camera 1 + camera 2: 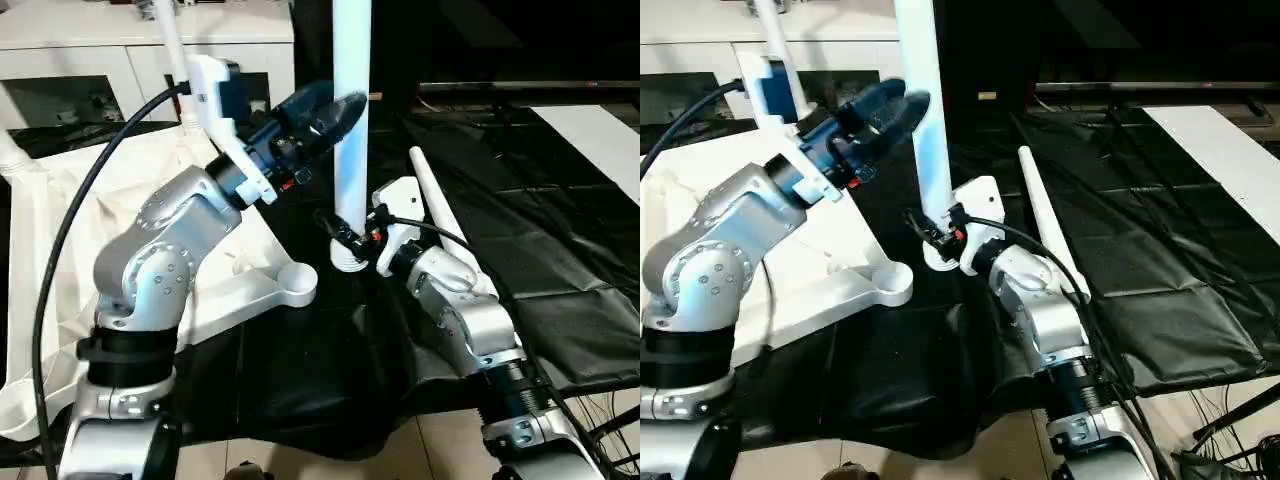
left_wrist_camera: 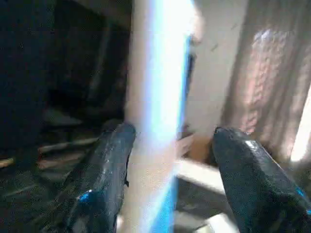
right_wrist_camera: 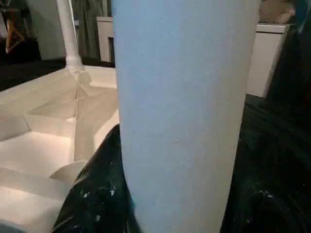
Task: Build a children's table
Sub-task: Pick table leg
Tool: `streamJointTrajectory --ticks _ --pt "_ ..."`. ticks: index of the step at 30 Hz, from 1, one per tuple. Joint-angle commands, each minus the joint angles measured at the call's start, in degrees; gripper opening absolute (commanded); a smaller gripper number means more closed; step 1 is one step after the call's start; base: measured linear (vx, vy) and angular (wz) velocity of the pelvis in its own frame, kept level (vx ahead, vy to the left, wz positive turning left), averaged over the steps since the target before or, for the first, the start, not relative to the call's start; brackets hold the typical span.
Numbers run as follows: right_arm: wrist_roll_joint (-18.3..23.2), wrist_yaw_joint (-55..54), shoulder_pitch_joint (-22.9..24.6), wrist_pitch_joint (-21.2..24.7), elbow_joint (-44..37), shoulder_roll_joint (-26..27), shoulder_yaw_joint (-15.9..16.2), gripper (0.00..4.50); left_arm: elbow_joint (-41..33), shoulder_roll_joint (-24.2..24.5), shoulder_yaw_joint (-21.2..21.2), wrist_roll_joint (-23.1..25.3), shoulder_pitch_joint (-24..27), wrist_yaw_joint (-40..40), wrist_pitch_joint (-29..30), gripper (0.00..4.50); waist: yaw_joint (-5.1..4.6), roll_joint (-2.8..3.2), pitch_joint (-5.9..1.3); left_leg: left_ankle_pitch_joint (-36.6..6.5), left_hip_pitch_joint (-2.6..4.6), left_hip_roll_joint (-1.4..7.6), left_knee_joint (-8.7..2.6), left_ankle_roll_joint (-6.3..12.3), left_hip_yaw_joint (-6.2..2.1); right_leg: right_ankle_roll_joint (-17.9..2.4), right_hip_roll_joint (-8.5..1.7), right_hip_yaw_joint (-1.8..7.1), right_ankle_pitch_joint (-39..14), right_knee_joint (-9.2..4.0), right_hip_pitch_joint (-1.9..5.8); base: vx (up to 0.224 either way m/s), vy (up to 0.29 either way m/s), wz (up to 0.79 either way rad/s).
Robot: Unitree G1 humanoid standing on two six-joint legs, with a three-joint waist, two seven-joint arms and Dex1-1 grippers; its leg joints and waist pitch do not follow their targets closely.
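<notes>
White plastic leg [image 1: 351, 120] stands upright beside the tabletop [image 1: 120, 200], right gripper [image 1: 345, 238] clamping its base, left gripper [image 1: 325, 115] unclenched alongside, likely steadying.

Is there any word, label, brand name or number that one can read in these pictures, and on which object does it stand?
None can be read.
The upright white leg, the tabletop and the leg lying on the black sheet are plain.
The left gripper and right gripper carry no legible marking.
A small tag on the dark furniture behind is too small to read.
</notes>
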Motion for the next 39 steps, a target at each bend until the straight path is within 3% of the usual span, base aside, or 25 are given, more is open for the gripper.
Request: streamJointTrajectory --ticks 1,4,5,9,20,24,26,30,35,37,39 --pt "-0.5 0.1 -1.2 -0.7 -0.3 0.2 0.7 1.87 2.1 -0.1 -1.3 3.4 -0.9 1.2 -1.2 3.01 -0.08 0.39 -4.48 -12.9 0.64 0.46 -3.92 -1.60 -0.36 -5.5 -3.47 2.39 -17.1 -4.91 3.28 0.000 0.000 0.00" --pt "-0.7 0.1 -1.3 -0.9 -0.4 0.4 0.9 1.87 3.5 -0.8 -0.9 4.4 -1.6 2.6 -1.3 3.01 -0.04 0.37 -4.61 -12.4 0.65 0.56 -3.83 -1.81 -0.38 -6.5 -3.57 2.40 -15.4 -4.66 3.35 0.000 0.000 0.00" --pt "-0.8 0.0 -1.5 -1.0 -0.4 0.5 1.0 1.87 4.2 -0.2 -1.5 5.5 -2.1 3.1 -1.1 3.01 -0.12 0.77 -4.64 -12.7 0.73 0.61 -3.83 -1.84 -0.39 -6.9 -3.50 2.40 -14.7 -4.65 3.24 0.000 0.000 0.00" --pt "-0.8 0.1 -1.4 -1.1 -0.7 0.4 0.8 1.87 5.4 -0.5 -0.7 5.3 -3.1 3.0 -2.0 3.01 -0.10 0.84 -4.63 -12.7 0.81 0.59 -3.76 -1.65 -0.37 -8.2 -3.49 2.39 -13.1 -4.47 3.33 0.000 0.000 0.00" --pt "-1.0 0.0 -2.1 -2.0 0.2 0.8 0.5 1.87 6.8 -0.6 0.7 5.9 -4.3 2.0 -2.9 3.01 -0.01 1.06 -4.58 -14.0 0.87 0.60 -3.80 -1.76 -0.46 -8.6 -3.57 2.38 -14.1 -4.56 3.35 0.000 0.000 0.00" --pt "-1.1 -0.2 -2.2 -2.3 0.4 1.0 0.6 1.86 7.3 -0.3 0.8 6.2 -4.3 1.8 -3.1 3.01 0.02 1.59 -4.63 -14.0 0.81 0.60 -3.79 -1.77 -0.54 -8.9 -3.58 2.36 -13.1 -4.42 3.37 0.000 0.000 0.00" --pt "-1.2 -0.3 -2.1 -2.4 0.4 1.1 0.6 1.86 7.4 -0.3 1.0 6.1 -4.4 1.6 -3.1 3.01 -0.04 1.41 -4.60 -14.3 0.84 0.55 -3.81 -1.75 -0.49 -8.9 -3.52 2.32 -13.4 -4.53 3.41 0.000 0.000 0.00" --pt "-0.4 -0.7 -1.9 -2.4 0.0 1.6 -0.1 1.86 5.6 -0.8 2.7 2.3 -4.0 -0.8 -2.6 3.01 0.05 1.68 -4.60 -14.4 0.81 0.57 -3.79 -1.80 -0.52 -9.3 -3.64 2.34 -13.6 -4.51 3.36 0.000 0.000 0.00" --pt "4.9 -2.5 -3.1 -1.3 0.6 4.2 -5.0 1.86 0.5 0.6 6.2 -11.7 -0.3 -9.9 5.4 3.01 -0.01 1.77 -4.59 -15.1 0.86 0.64 -3.88 -1.63 -0.50 -10.7 -3.68 2.32 -13.8 -4.09 3.16 0.000 0.000 0.00" --pt "7.4 -3.2 -3.8 -0.9 0.8 5.3 -7.4 1.86 -1.5 2.0 6.6 -16.6 2.3 -14.6 8.7 3.01 -0.15 1.69 -4.48 -15.6 1.02 0.59 -3.90 -1.45 -0.33 -10.5 -3.50 2.33 -14.3 -4.28 2.95 0.000 0.000 0.00" --pt "9.2 -3.6 -4.2 -0.5 1.1 5.9 -9.0 1.86 -1.8 2.2 7.4 -18.5 3.6 -16.3 9.6 3.01 -0.25 1.87 -4.38 -16.7 1.14 0.52 -4.04 -1.59 -0.31 -9.6 -3.36 2.32 -16.6 -4.52 2.83 0.000 0.000 0.00"
